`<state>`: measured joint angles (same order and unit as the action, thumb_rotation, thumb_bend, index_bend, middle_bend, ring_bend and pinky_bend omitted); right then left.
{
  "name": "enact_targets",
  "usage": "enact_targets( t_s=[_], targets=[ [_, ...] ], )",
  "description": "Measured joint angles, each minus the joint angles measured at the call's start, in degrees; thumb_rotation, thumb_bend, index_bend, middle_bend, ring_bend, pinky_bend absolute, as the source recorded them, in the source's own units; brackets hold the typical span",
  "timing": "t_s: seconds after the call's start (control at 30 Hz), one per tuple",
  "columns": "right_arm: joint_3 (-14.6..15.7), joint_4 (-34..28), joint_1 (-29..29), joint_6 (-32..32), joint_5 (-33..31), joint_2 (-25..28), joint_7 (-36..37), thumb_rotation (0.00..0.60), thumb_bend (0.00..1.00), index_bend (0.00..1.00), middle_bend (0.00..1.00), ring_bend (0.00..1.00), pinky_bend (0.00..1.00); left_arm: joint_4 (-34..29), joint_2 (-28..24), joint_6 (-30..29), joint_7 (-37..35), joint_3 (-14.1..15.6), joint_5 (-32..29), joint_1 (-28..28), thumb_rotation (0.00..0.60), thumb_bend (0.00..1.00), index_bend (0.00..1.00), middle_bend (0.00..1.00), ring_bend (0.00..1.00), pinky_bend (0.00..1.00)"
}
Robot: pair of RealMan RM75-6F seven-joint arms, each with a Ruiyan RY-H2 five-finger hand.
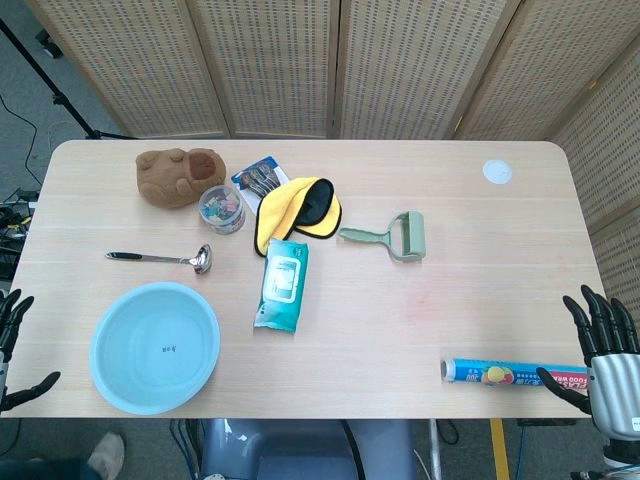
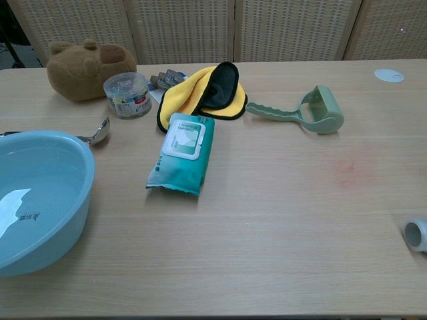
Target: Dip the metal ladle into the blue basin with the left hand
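Observation:
A metal ladle (image 1: 160, 259) lies flat on the table, its dark handle pointing left and its bowl (image 2: 99, 133) to the right, just behind the blue basin (image 1: 155, 346). The basin (image 2: 40, 193) sits near the front left edge. My left hand (image 1: 12, 345) hovers off the table's left front corner with its fingers spread, holding nothing, well clear of the ladle. Off the front right corner my right hand (image 1: 606, 350) also has its fingers spread and holds nothing. Neither hand appears in the chest view.
Behind the ladle stand a brown plush toy (image 1: 178, 175) and a small clear tub (image 1: 221, 209). A yellow-black cloth (image 1: 296, 210), a wet-wipes pack (image 1: 282, 284) and a green roller (image 1: 392, 238) fill the middle. A film roll (image 1: 515, 374) lies front right.

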<state>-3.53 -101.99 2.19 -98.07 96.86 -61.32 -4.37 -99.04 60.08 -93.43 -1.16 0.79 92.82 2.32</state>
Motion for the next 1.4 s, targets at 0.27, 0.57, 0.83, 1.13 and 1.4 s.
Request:
enact_targets(
  t_s=[0.27,0.57,0.83,1.13,1.4],
  targets=[
    [0.2,-0.3,0.1,0.0,0.4,0.1,0.0,0.6,0.0,0.06,0.0,0.0,0.0,0.1,-0.1,0.5,0.2,-0.1,-0.4,-0.2,0.6,0.04,0.0,0.0,0.0,0.0],
    [-0.3,-0.2,-0.2,0.7,-1.1,0.1,0.2,0.6,0.0,0.06,0.0,0.0,0.0,3.2,0.2,12.7,1.0,-6.0,-8.1,-8.7,0.6,0.03,0.0,0.06,0.01,0.0],
    [-0.7,0.5,-0.5,1.6,-2.4,-0.7,-1.1,0.6,0.0,0.06,0.0,0.0,0.0,16.3,4.7,28.0,-3.7,-12.4,-16.9,-20.5,0.6,0.04,0.0,0.92,0.8,0.81],
    [-1.4,1.5,-1.2,3.0,-4.6,-1.8,-2.3,0.6,0.0,0.06,0.0,0.0,0.0,32.4,13.6,37.7,-4.9,-15.2,-21.8,-28.8,0.6,0.07,0.08,1.0,0.88,0.92],
    [-2.1,2.4,-1.6,4.3,-7.1,-2.5,-3.2,0.6,0.0,0.06,0.0,0.0,0.0,46.5,21.9,49.5,-5.9,-15.7,-26.1,-35.5,0.6,0.17,0.34,1.0,0.89,0.93]
  ],
)
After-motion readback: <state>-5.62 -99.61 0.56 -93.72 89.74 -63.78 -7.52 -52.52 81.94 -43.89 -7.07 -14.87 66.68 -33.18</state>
